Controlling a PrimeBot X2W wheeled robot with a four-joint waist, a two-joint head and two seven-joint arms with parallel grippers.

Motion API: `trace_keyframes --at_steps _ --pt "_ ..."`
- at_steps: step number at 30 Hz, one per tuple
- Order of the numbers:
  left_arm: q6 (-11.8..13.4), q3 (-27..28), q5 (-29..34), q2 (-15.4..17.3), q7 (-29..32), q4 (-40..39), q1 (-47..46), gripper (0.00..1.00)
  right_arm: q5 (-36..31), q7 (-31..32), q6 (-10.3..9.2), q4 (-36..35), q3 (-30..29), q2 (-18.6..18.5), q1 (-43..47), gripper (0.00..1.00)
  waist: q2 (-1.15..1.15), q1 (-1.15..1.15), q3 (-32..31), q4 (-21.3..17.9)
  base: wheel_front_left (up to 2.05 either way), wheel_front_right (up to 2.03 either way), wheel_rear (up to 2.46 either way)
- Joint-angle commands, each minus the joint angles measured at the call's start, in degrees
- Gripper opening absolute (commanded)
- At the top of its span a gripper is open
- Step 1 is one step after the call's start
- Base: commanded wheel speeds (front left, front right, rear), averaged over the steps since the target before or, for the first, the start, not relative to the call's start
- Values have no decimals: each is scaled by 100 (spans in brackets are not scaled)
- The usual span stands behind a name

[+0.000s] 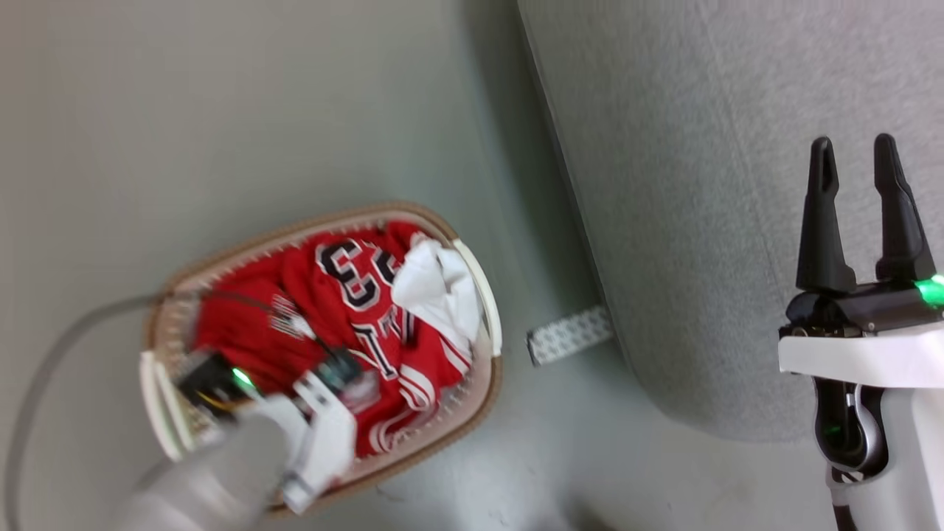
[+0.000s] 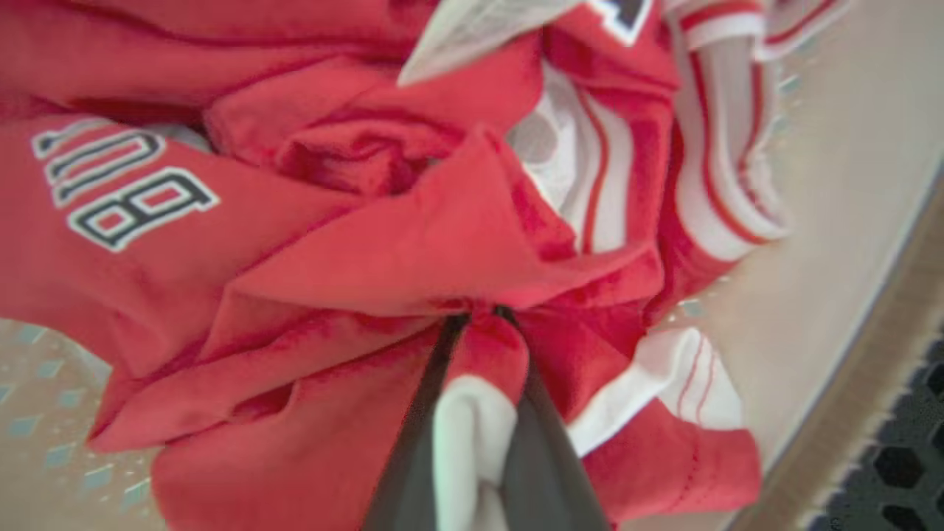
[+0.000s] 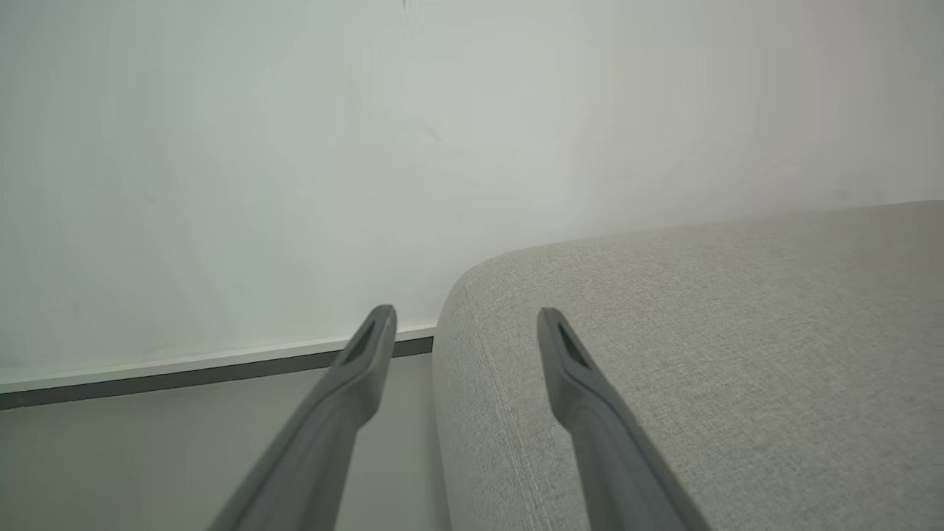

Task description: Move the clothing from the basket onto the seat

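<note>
The basket (image 1: 483,409), cream with a brown rim, stands on the floor left of the seat (image 1: 700,184). It holds the clothing: red jerseys (image 1: 324,291) with black numerals and a white garment (image 1: 435,287). My left gripper (image 2: 483,317) is down in the basket (image 2: 848,221), shut on a fold of red and white jersey cloth (image 2: 472,413). In the head view that arm is blurred over the basket's near side. My right gripper (image 1: 854,151) hovers open over the grey seat, with nothing between its fingers. Its wrist view has the gripper (image 3: 466,317) over the seat's rounded edge (image 3: 737,332).
A small white patterned strip (image 1: 568,335) lies on the floor between the basket and the seat's base. A grey cable (image 1: 44,369) curves past the basket's left side. A pale wall with a dark skirting line (image 3: 184,376) stands beyond the seat.
</note>
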Motion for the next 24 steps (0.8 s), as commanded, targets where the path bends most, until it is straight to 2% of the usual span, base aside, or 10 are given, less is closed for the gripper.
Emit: trace_keyframes --at_steps 1,2,7,11,17,24 --pt "10 36 -181 -187 -188 37 197 0 -115 4 -12 41 -75 -21 143 100 0 0 -589 310 0 0 0" --pt "10 36 -181 -187 -188 37 197 0 -115 4 -12 41 -75 -21 143 100 0 0 -589 310 0 0 0" --pt "9 86 -406 -655 -799 92 523 0 -518 4 -12 184 -93 -21 339 100 0 0 -1373 721 0 0 0" --pt "9 201 -672 -852 -1233 70 682 0 -739 4 -12 275 -5 -22 473 100 0 0 -1934 970 0 0 0" --pt "9 387 -1122 -1026 -1804 -129 958 0 -950 5 -12 454 57 -23 796 100 0 0 -2733 1328 0 0 0" --pt "23 686 -1503 -1083 -2159 -604 1036 0 -941 5 -12 703 26 -25 1350 100 0 0 -3466 1794 0 0 0"
